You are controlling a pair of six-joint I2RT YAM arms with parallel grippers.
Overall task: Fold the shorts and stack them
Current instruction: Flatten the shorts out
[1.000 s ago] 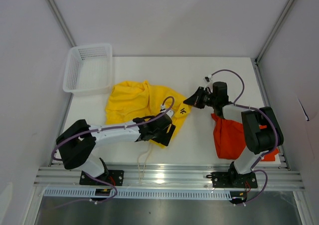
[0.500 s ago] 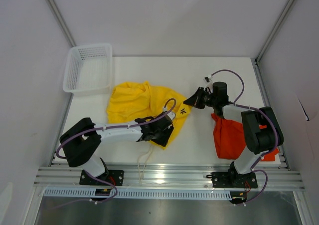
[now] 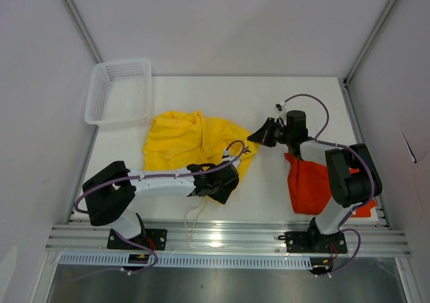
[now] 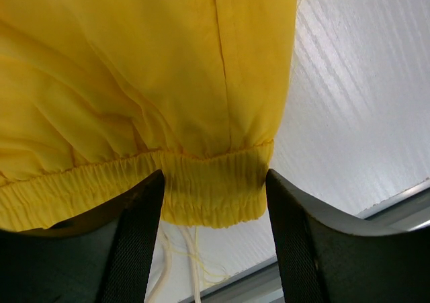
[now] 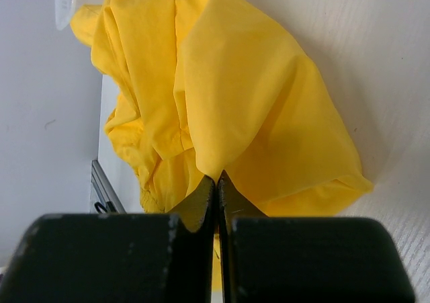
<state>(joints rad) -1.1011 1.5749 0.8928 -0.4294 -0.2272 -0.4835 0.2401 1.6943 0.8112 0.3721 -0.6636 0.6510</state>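
**Only the right gripper holds the yellow shorts; the orange-red pair lies at the right**

From the top camera I see the yellow shorts [image 3: 191,142] crumpled on the left half of the table [image 3: 269,95], just in front of the white mesh basket [image 3: 121,91] that stands at the far left corner; the cloth is bunched, not flat. My left gripper [image 3: 227,182] is at the near right edge of this cloth. In the left wrist view its fingers [image 4: 138,236] stand well apart, one on each side of the elastic waistband [image 4: 211,189], and the gathered band fills the space between them, but it is not yet clamped on the yellow shorts [image 4: 134,68]. A white drawstring [image 4: 191,263] hangs below the band; from above, the same string [image 3: 195,219] runs down over the near edge of the table.

My right gripper [image 3: 256,136] points left and touches the right edge of the same shorts. In the right wrist view its fingers [image 5: 195,202] are pressed together with only a thin line between, and the folds of the yellow cloth [image 5: 255,115] rise to meet the tips; it pinches a small fold there.

The orange-red shorts [image 3: 306,182] lie at the near right side of the table, partly under the right arm [image 3: 349,175], well apart from the yellow ones.
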